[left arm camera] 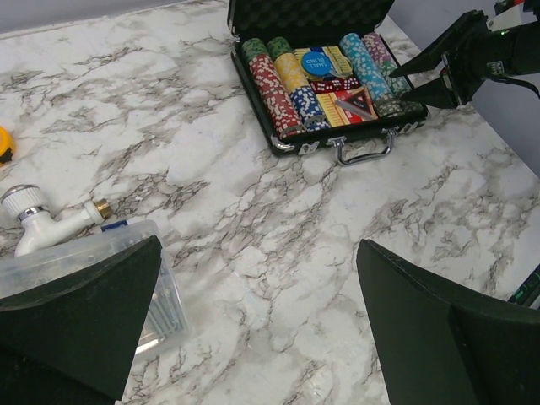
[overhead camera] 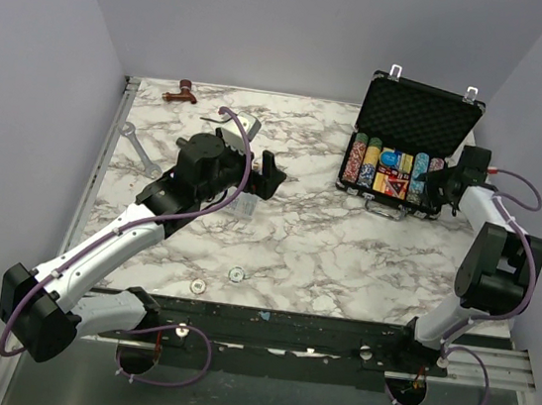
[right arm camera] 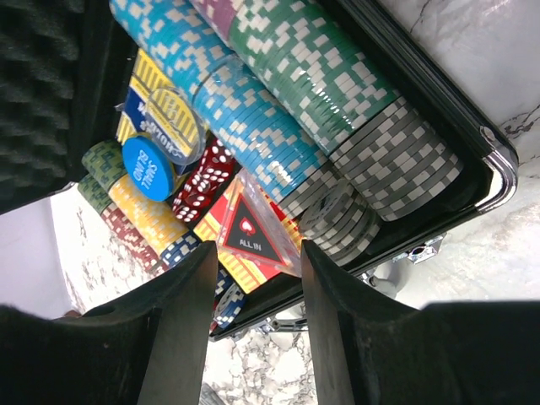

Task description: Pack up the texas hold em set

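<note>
Right wrist view: right fingers (right arm camera: 181, 329), half-spread and empty, hang just above the case (right arm camera: 422, 72), at its right end, near the bench's (overhead camera: 297, 236) far right corner; left fingers (left arm camera: 84, 321), wide and empty, sit well apart.

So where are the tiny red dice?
Seen from above, the red dice lie in the open black case, far right on the table, mid-case beside the blue disc.
</note>
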